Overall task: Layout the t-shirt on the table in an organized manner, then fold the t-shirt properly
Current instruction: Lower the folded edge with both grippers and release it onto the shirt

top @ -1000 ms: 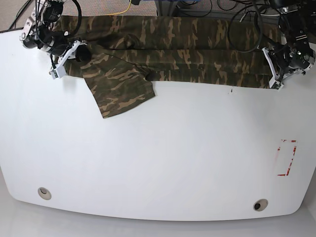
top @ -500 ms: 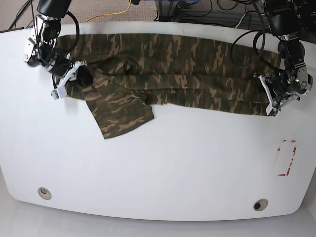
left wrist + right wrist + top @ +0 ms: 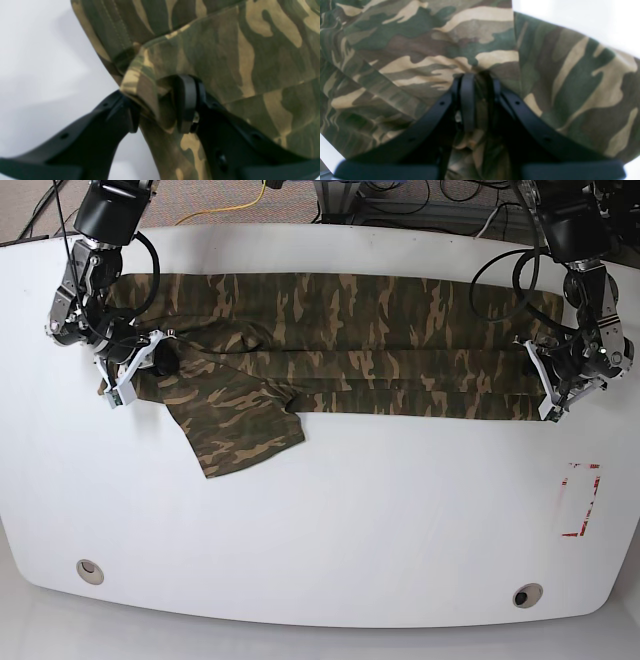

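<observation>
Could lose the t-shirt (image 3: 340,330) at either end. Only a small bit of cloth in the left gripper's pinch, so might slip out with a hard tug. Could bunch up in the middle too, if pulled more at one end than the other. Could trap the loose sleeve (image 3: 245,430) under the body and leave a lump for the fold. Could also slide off the far edge of the table (image 3: 320,520), since so close to it.

Lies as a long, thin band across the far part of the table, from one side almost to the other. Looks doubled over along its length, with soft wrinkles. Has one sleeve sticking out toward the near side, flat on the white top.

Held at both ends. Pinched at the end on the base view's right by the left gripper (image 3: 548,395), shut tight on a folded corner of cloth, with white table just beside it in the wrist view. Pinched at the other end by the right gripper (image 3: 128,375), pressed together on a thick gather of cloth, right next to the sleeve. Seems pulled fairly straight between the two. Not laid out wide and flat yet, so probably a lot of spreading left before any folding.
</observation>
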